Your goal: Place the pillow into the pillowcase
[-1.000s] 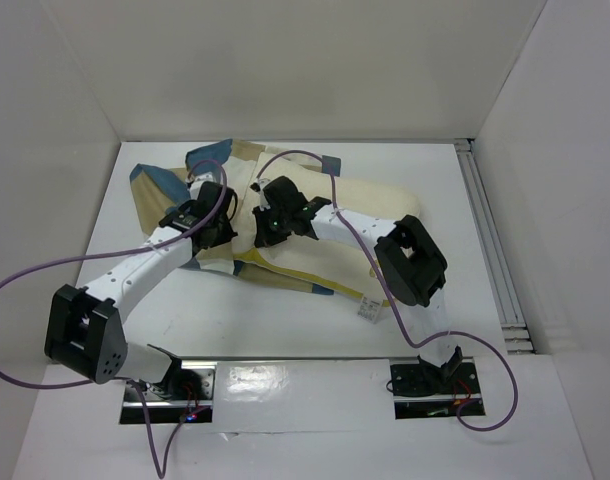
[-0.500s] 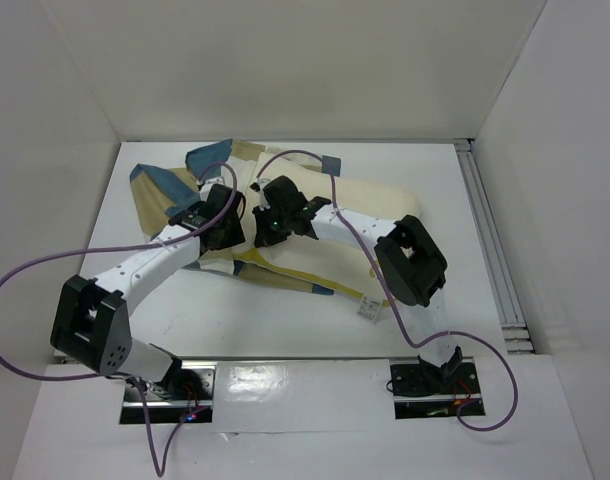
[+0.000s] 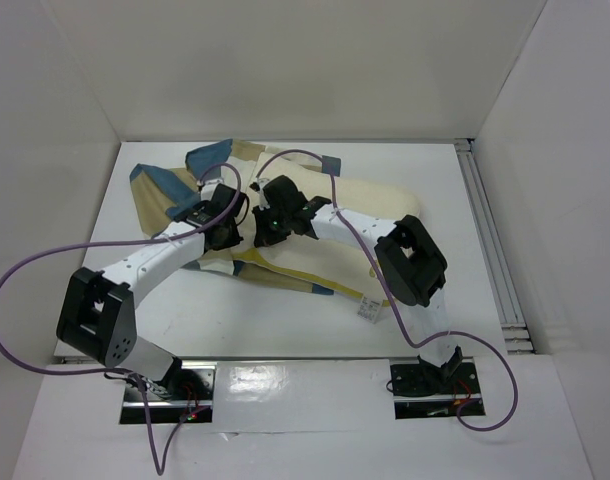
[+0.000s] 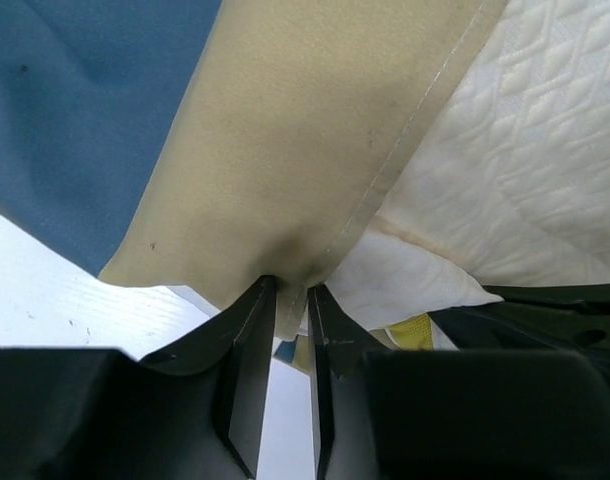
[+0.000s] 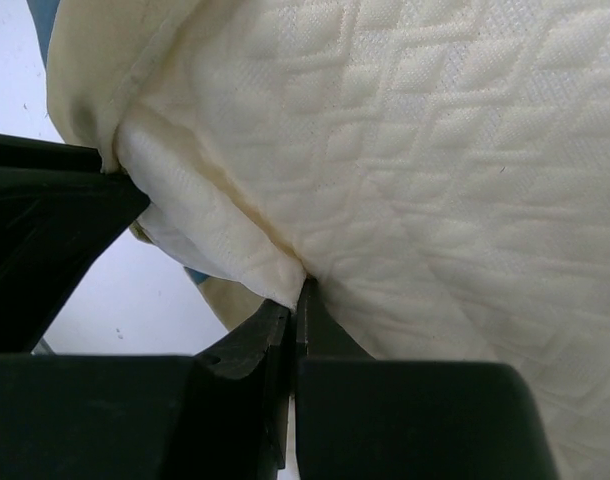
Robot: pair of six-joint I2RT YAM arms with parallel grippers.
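Your L gripper (image 4: 285, 292) is closing on the pillowcase (image 4: 275, 150) hem and your R gripper (image 5: 296, 298) is clamped on a pillow (image 5: 435, 150) fold; only wrist cams show this. Top cam: 1 pillow far-centre, 1 pillowcase at its left.

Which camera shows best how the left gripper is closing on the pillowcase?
Left wrist: the left gripper is closing on the pillowcase hem up close. Top external shows its checks, but the arm hides this; right wrist shows only a tan edge.
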